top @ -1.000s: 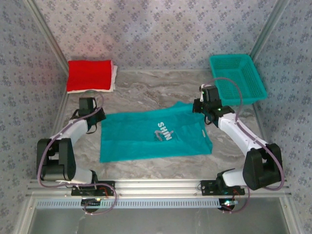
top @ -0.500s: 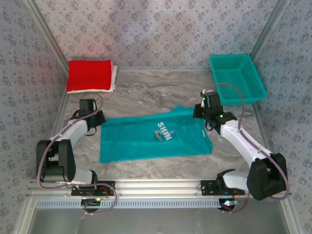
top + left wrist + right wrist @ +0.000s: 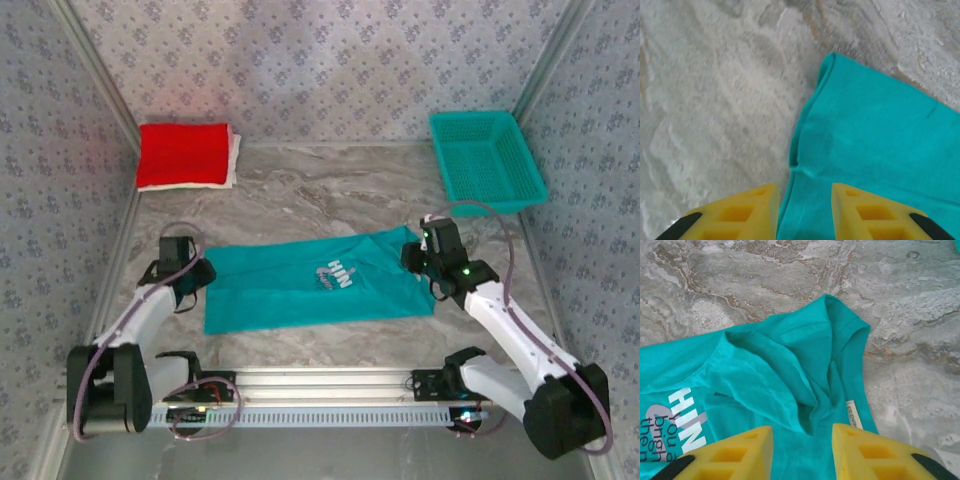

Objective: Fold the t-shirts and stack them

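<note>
The teal cloth t-shirt (image 3: 280, 295) lies folded lengthwise on the grey marbled table (image 3: 300, 190). The left jaws and right jaws stand spread over its ends. We should flatten the bunched collar (image 3: 812, 395) before folding it across.

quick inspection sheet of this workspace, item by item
surface: marble table, grey veined
job's things: teal t-shirt lying flat, print up; red t-shirt folded on a white t-shirt, far left corner
clutter: teal basket far right, looks empty
grippers: left gripper over the teal shirt's left edge, fingers apart; right gripper over its collar, fingers apart
cables: purple cable loops along each arm
surroundings: patterned walls, nothing seen amiss
</note>
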You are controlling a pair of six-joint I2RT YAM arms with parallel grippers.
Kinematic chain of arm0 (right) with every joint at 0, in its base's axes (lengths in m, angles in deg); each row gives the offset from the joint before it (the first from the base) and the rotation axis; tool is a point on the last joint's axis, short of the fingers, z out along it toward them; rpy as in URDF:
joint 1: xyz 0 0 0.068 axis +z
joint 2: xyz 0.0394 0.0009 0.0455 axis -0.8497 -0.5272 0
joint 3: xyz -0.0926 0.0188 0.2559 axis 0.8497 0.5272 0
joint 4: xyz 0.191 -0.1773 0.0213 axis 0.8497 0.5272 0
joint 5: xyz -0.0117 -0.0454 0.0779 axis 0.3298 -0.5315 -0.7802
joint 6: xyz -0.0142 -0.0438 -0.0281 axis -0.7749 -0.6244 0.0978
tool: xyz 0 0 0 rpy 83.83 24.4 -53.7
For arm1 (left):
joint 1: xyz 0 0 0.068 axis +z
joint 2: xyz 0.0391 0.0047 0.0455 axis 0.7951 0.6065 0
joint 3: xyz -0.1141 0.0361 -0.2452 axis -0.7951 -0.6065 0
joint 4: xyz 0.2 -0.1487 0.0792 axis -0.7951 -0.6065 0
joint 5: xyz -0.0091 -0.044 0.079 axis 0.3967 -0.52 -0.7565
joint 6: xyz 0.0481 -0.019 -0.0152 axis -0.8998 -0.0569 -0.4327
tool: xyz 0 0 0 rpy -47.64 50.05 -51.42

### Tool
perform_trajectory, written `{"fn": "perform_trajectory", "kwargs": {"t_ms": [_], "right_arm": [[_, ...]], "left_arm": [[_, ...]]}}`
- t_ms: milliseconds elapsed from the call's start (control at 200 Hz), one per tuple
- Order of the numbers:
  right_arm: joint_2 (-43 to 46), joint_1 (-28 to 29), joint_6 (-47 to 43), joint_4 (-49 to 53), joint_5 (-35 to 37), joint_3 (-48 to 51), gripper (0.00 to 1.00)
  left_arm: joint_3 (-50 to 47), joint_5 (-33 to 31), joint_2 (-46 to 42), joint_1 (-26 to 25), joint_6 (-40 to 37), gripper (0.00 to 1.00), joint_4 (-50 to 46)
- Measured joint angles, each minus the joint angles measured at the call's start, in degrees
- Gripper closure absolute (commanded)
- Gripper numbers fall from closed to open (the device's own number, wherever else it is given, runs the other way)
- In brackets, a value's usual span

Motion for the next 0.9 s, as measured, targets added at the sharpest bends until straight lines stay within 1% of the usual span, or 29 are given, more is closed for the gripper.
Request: {"fn": "perform_trajectory", "kwargs": {"t_ms": [85,175,280,385,460,520,665,774,899], "right_arm": [[1.8,0.0,0.3,0.1,-0.5,0.1,0.56],[-1.6,0.0,0.1,0.2,-2.3,-1.9,0.55],[-12.4,0.1,-0.8,0.7,-5.7,-9.0,0.55],[-25.2,0.6,-2.5,1.0,-8.7,-18.5,0.55],[-32.7,0.7,-4.3,1.4,-10.4,-24.2,0.53],[-37.4,0.7,-5.3,2.2,-11.4,-28.1,0.53],[-46.3,0.7,-6.5,4.4,-12.7,-35.6,0.50],[-50.1,0.9,-6.9,5.8,-12.9,-38.4,0.50],[-53.2,1.5,-7.3,6.9,-12.4,-40.1,0.50]], "left_arm": [[-0.6,0.2,-2.2,0.0,0.2,0.66,-0.8],[0.7,0.9,-1.5,-0.4,-0.2,0.66,-1.1],[6.5,2.0,3.4,-3.1,-1.5,0.64,-1.7],[12.8,2.1,7.8,-8.4,-3.3,0.63,-1.2],[15.3,2.3,9.5,-12.0,-4.1,0.62,-0.7],[15.9,2.7,10.1,-13.6,-4.4,0.61,0.1],[15.8,2.8,10.0,-14.7,-4.6,0.59,0.4],[14.4,2.1,8.4,-14.7,-4.6,0.56,0.8],[12.0,1.1,6.0,-14.6,-4.6,0.56,0.8]]}}
